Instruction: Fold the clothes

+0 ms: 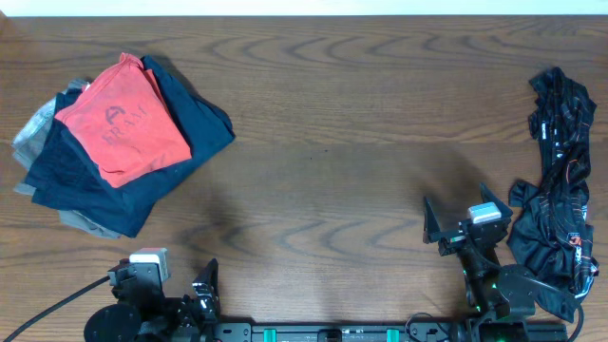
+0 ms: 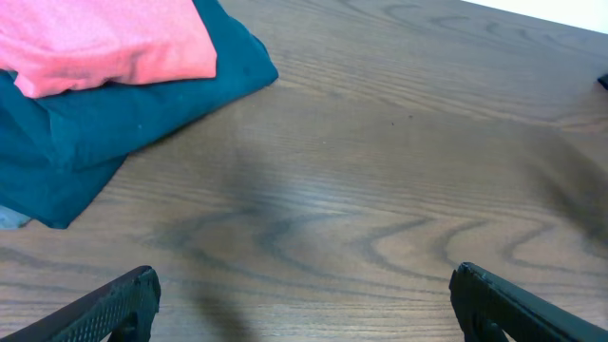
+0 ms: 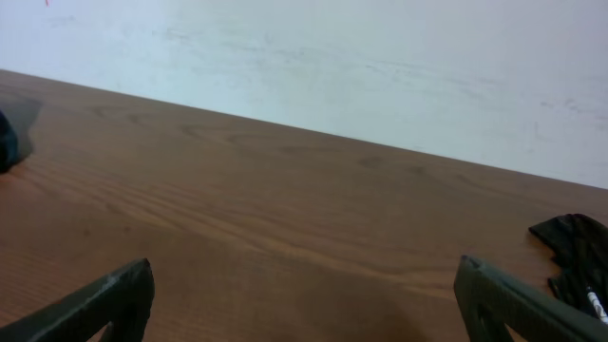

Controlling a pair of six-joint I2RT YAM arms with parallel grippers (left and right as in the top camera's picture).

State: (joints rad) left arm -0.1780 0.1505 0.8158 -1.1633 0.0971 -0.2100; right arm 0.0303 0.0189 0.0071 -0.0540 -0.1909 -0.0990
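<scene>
A stack of folded clothes lies at the left of the table: a red shirt (image 1: pixel 123 119) on top of a dark blue garment (image 1: pixel 195 123), with grey cloth (image 1: pixel 33 133) under them. The red shirt (image 2: pixel 104 43) and the blue garment (image 2: pixel 123 109) also show in the left wrist view. A crumpled black garment (image 1: pixel 560 180) lies along the right edge; a bit of it shows in the right wrist view (image 3: pixel 575 242). My left gripper (image 2: pixel 304 299) is open and empty near the front left. My right gripper (image 3: pixel 304 299) is open and empty near the front right, just left of the black garment.
The brown wooden table (image 1: pixel 332 142) runs to a white wall (image 3: pixel 332 66) at the back. The arm bases (image 1: pixel 332 332) stand along the front edge.
</scene>
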